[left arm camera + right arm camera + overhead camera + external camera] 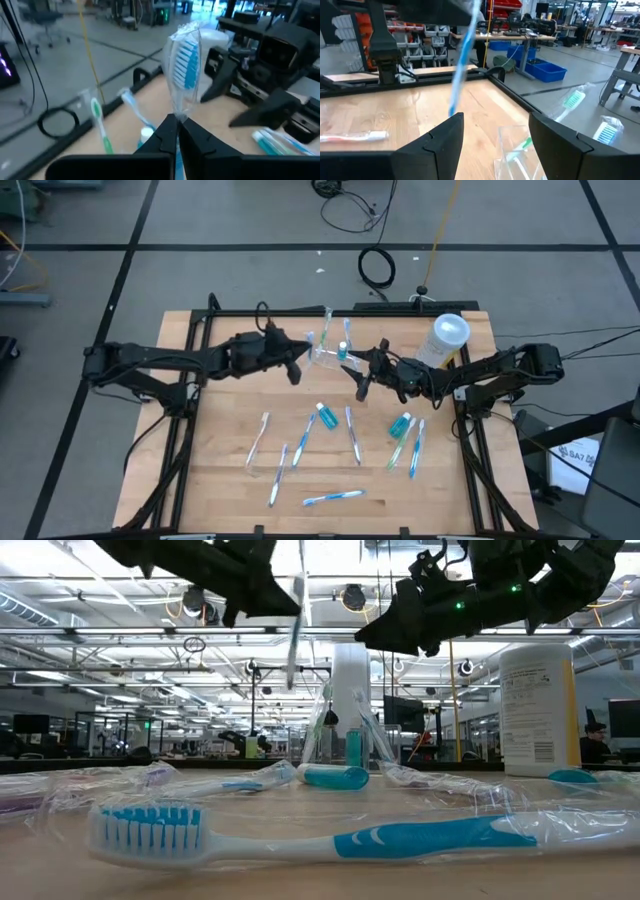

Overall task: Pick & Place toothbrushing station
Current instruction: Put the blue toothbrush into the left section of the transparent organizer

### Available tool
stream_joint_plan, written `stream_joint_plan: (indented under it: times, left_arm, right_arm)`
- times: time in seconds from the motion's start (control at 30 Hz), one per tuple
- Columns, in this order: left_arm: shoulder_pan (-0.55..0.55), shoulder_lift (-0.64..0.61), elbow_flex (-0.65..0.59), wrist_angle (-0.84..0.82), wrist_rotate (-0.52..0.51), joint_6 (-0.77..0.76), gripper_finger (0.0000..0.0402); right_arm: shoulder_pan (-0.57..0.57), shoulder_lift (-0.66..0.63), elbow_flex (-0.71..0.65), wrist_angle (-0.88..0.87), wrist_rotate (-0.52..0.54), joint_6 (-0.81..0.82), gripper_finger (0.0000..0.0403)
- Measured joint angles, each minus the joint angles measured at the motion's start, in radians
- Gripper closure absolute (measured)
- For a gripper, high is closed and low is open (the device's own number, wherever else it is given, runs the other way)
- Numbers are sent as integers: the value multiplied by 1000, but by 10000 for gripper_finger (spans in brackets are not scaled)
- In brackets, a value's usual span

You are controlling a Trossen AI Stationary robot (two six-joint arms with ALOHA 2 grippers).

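My left gripper [298, 363] is shut on a blue toothbrush [185, 60] in a clear wrapper, held in the air just left of the toothbrushing station [326, 352]. The station is a small clear holder on the table's far middle, with a green and a blue toothbrush standing in it. My right gripper [495, 135] hovers open on the station's right side, with nothing between its fingers. The held toothbrush [462, 60] shows in front of it. My left gripper pinches the wrapped toothbrush between its two fingers at the handle [176, 119], just behind the bristle head. The bristle head [186, 55] sticks out past the fingertips. The toothbrush [294, 640] is lifted clear of the table and stands steeply in the low view.
A whitish cylinder with a round white top [447, 340] stands at the table's far right. Several wrapped toothbrushes and toothpaste tubes [320, 440] lie over the near half; one toothbrush [300, 835] lies close to the near edge. A cable coil [377, 267] lies on the floor beyond.
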Motion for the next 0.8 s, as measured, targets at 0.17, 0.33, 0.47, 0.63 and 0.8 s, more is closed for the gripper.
stream_joint_plan:
  times: [0.17, 0.33, 0.47, 0.63, 0.8]
  left_arm:
    - [52, 94, 0, 210, -12, 92, 397]
    - [117, 192, 0, 312, -12, 104, 399]
    - [164, 253, 0, 318, -15, 88, 399]
    - [205, 324, 0, 342, -15, 78, 399]
    - [209, 389, 0, 340, -11, 101, 396]
  right_arm:
    - [0, 0, 0, 27, 0, -1, 183]
    - [0, 0, 0, 27, 0, -2, 183]
    - [0, 0, 0, 26, 0, -3, 183]
    - [0, 0, 0, 26, 0, -16, 183]
    - [0, 0, 0, 26, 0, -19, 183]
